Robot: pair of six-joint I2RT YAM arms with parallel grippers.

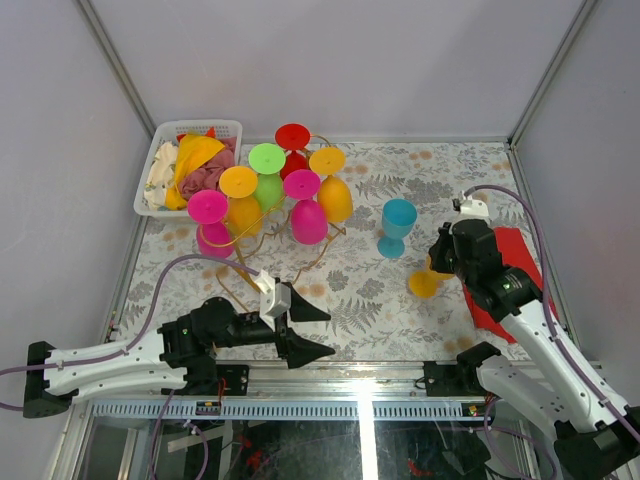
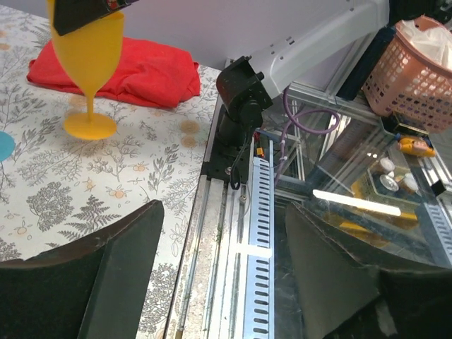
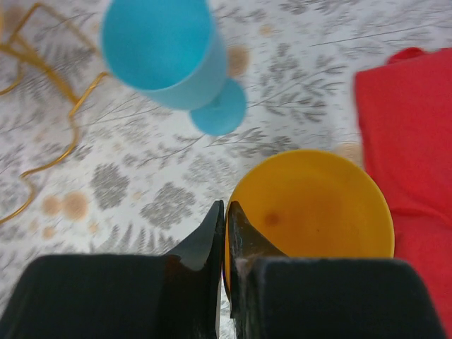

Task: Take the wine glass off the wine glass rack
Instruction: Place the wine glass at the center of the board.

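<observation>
Desk (image 1: 400, 320): floral top, carries everything.
Wine glass rack (image 1: 250, 237): gold wire, far L, just beside white basket (image 1: 200, 125); six glasses hang foot-up.
Red cloth (image 2: 134, 74): R side.
L claw (image 1: 330, 332): apart, empty, near front edge.
R claw (image 3: 224, 212): clamped on rim of yellow wine glass (image 1: 423, 283).
Yellow wine glass: off rack, upright, btwn blue glass (image 1: 397, 225) & red cloth.

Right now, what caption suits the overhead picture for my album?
Right gripper holds a yellow wine glass by its rim beside a blue glass; six glasses hang on the gold rack.
</observation>
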